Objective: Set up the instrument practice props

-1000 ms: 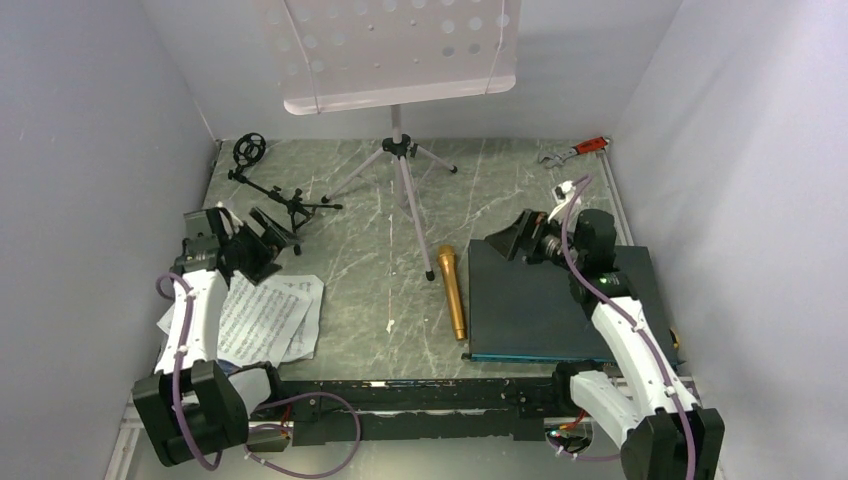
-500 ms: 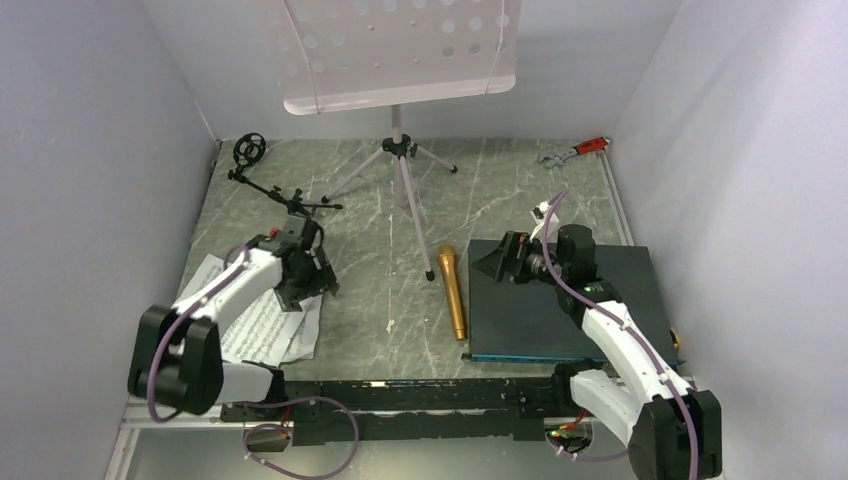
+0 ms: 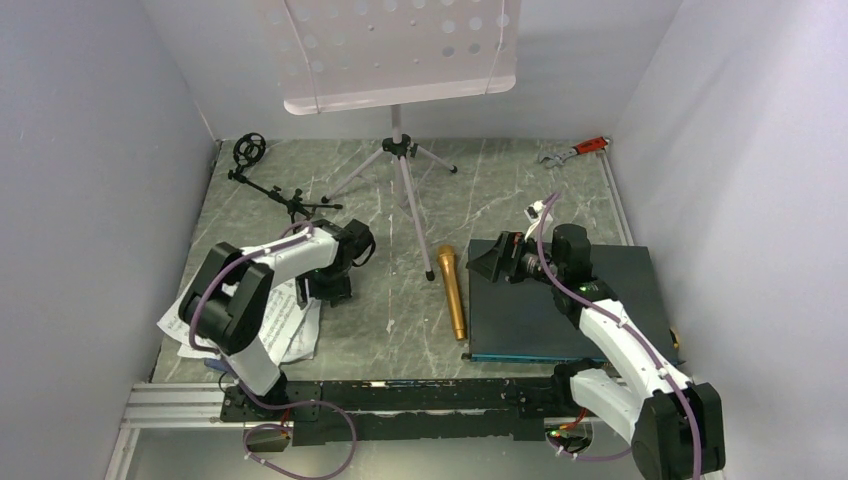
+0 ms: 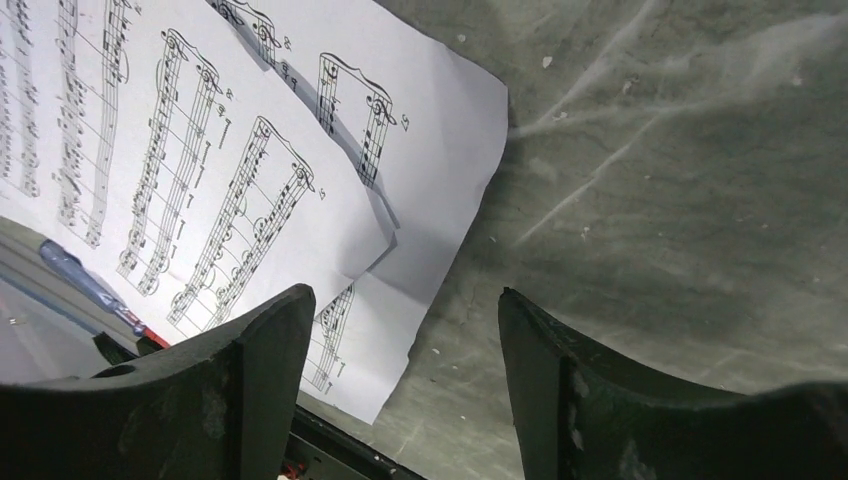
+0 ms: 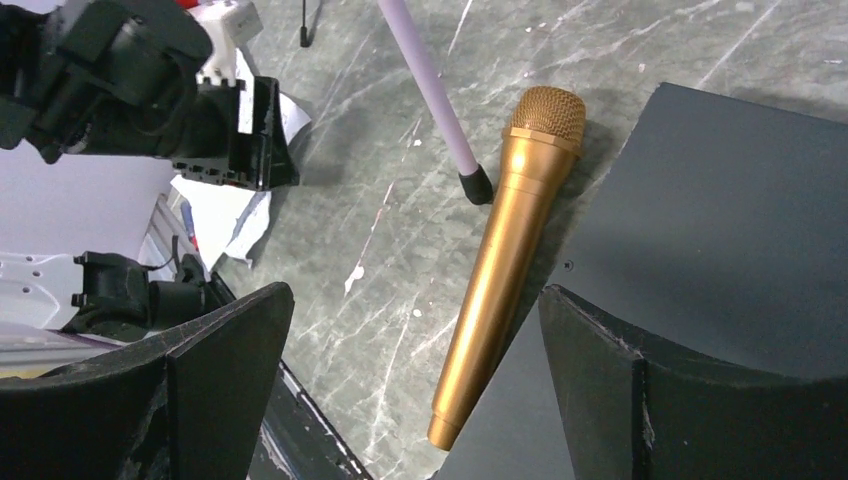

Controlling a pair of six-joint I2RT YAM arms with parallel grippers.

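Note:
The white sheet-music pages (image 3: 272, 322) lie overlapping at the near left of the table. My left gripper (image 3: 330, 290) hangs over their right edge; in the left wrist view it (image 4: 403, 295) is open, with the paper edge (image 4: 420, 200) and bare table below its jaws. The gold microphone (image 3: 453, 292) lies flat against the dark board's left edge. My right gripper (image 3: 490, 265) hovers open just right of it, and the right wrist view shows the microphone (image 5: 500, 270) between and below the open jaws (image 5: 415, 290). The pale music stand (image 3: 400, 50) stands on its tripod (image 3: 400, 165) at the back. The black mic stand (image 3: 275, 190) lies on its side at the back left.
A dark flat board (image 3: 570, 315) lies under the right arm. A red-handled wrench (image 3: 575, 150) sits in the back right corner. One tripod leg (image 5: 430, 90) ends close to the microphone head. A blue-handled item (image 4: 85, 285) peeks out from under the pages. Walls enclose three sides.
My left arm has come down and nearer, from beside the mic stand to the pages' right edge, and its jaws have narrowed a little. The right gripper has shifted slightly left toward the microphone.

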